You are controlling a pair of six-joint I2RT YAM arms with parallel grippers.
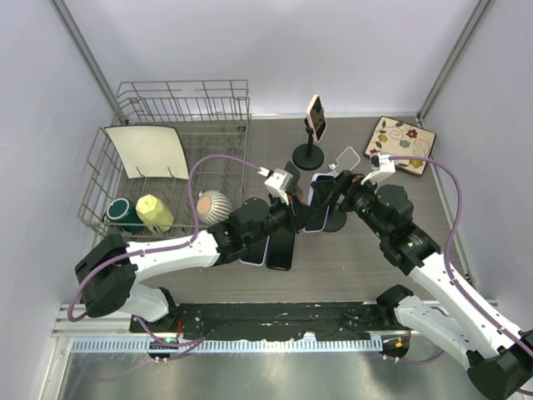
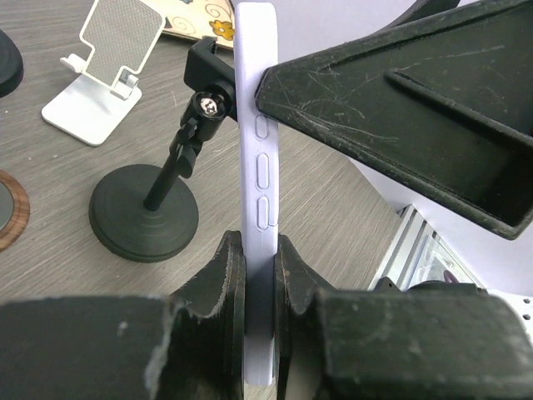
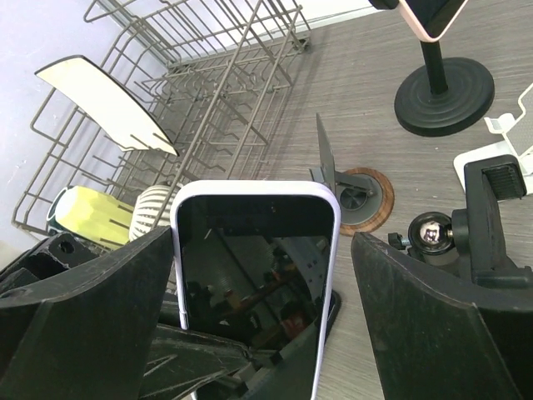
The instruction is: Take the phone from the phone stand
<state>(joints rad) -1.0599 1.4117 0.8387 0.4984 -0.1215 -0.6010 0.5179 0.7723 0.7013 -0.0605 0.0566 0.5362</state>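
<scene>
The phone (image 2: 254, 125) has a lavender case and a dark screen (image 3: 254, 275). It stands on edge, upright, above the table. My left gripper (image 2: 260, 246) is shut on its lower end, one finger on each face. My right gripper (image 3: 262, 250) is open wide, with one finger at each long side of the phone; the left one looks against the case, while a clear gap shows at the right. The black phone stand (image 2: 143, 217) has a round base and a clamp (image 3: 491, 217). The clamp sits beside the phone and holds nothing. From above, both grippers meet at the phone (image 1: 316, 207) mid-table.
A second stand at the back holds a pink phone (image 1: 316, 117). A white folding stand (image 1: 346, 158) and a floral tile (image 1: 402, 143) lie back right. A dark phone (image 1: 281, 248) lies flat near the left arm. A wire dish rack (image 1: 175, 158) fills the left side.
</scene>
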